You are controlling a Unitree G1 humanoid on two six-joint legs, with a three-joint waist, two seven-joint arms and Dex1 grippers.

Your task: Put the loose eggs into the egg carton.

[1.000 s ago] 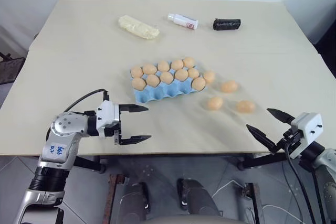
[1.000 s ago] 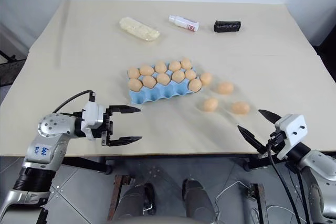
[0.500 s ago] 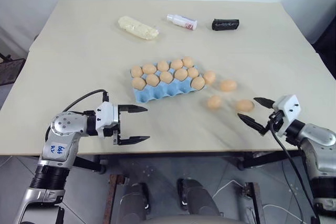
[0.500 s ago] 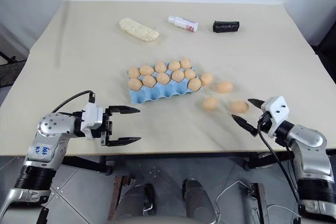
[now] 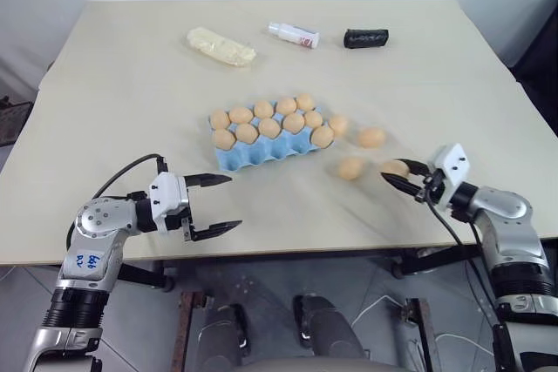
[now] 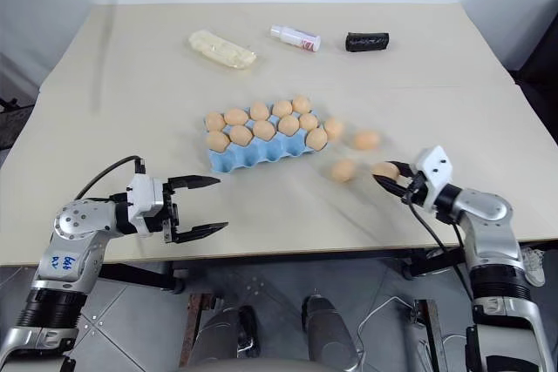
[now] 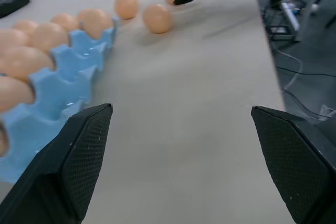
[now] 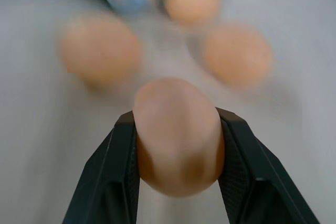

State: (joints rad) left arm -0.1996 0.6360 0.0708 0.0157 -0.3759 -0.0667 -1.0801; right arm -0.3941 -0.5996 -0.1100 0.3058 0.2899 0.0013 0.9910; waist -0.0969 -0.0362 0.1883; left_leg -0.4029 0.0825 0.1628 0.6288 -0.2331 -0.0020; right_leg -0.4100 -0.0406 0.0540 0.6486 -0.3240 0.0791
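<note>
The light blue egg carton [image 5: 261, 154] sits mid-table, its two back rows filled with tan-orange eggs and its front cups bare but for the rightmost, which holds an egg. Three loose eggs lie to its right: one against the carton's end [image 5: 338, 125], one further right [image 5: 371, 137], one nearer me [image 5: 350, 168]. My right gripper [image 5: 395, 171] is shut on another loose egg [image 8: 177, 135], low over the table just right of those; a black finger [image 8: 113, 177] presses each side of it. My left gripper [image 5: 222, 205] stands open with nothing in it near the table's front edge, in front of the carton's left end.
Along the far side lie a pale yellow lumpy oblong [image 5: 221, 47], a small white bottle [image 5: 293, 35] and a black cylinder [image 5: 365, 37]. Bare tabletop [image 5: 288, 206] stretches between the two grippers. The table's front edge runs just below both hands.
My right gripper has come in and down from the right to the nearest loose egg and has shut on it. The left gripper has stayed open near the front edge.
</note>
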